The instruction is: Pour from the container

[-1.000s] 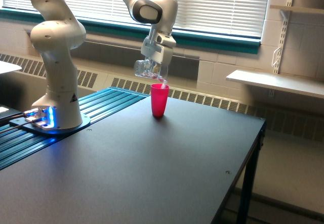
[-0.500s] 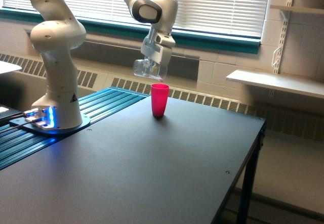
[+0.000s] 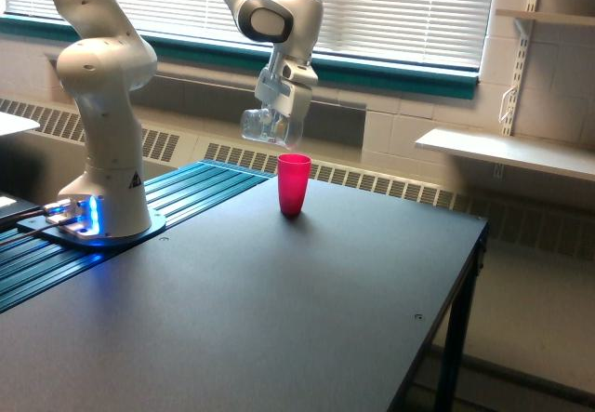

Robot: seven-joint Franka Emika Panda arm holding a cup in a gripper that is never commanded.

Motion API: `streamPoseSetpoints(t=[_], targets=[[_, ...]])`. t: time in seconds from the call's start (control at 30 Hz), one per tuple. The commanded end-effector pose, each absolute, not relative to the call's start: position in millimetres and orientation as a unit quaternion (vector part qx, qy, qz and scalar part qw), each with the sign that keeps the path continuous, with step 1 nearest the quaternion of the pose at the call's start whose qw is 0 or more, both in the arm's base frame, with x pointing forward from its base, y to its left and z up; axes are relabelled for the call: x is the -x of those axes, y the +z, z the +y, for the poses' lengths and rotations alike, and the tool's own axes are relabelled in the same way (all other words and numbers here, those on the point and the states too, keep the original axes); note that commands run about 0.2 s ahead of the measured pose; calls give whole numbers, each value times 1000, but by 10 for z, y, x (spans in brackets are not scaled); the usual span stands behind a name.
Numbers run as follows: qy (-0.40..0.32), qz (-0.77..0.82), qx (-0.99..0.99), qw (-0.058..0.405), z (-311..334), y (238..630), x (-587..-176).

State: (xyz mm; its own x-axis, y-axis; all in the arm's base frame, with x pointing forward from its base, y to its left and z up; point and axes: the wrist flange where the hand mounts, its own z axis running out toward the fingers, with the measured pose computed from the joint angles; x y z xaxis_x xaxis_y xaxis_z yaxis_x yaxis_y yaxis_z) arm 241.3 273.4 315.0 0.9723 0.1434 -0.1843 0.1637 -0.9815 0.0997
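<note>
Clear container held in the air above a red cup.
Exterior view: the gripper [image 3: 271, 119] is closed around the clear container [image 3: 265, 126], which hangs tilted, above the red cup [image 3: 293, 184] and toward the view's left of it, not touching. The red cup stands upright on the dark table [image 3: 279, 319].

Only the red cup [image 3: 294, 184] stands on the open dark table [image 3: 279, 310].

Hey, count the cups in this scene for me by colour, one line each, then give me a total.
Clear cup, held in the gripper above the table: 1
Red cup, standing on the dark table: 1
Total: 2
</note>
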Motion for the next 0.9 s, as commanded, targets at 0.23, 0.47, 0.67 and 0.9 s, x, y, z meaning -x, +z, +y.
streamPoseSetpoints(t=[0.23, 0.47, 0.67, 0.9], targets=[[-107, 75, -990, 61, 2705, 3130, -2371], [-109, 65, -990, 58, 2702, 3142, -2430], [-108, 59, -991, 57, 2692, 3137, -2460], [-94, 53, -992, 60, 2691, 3143, -2477]])
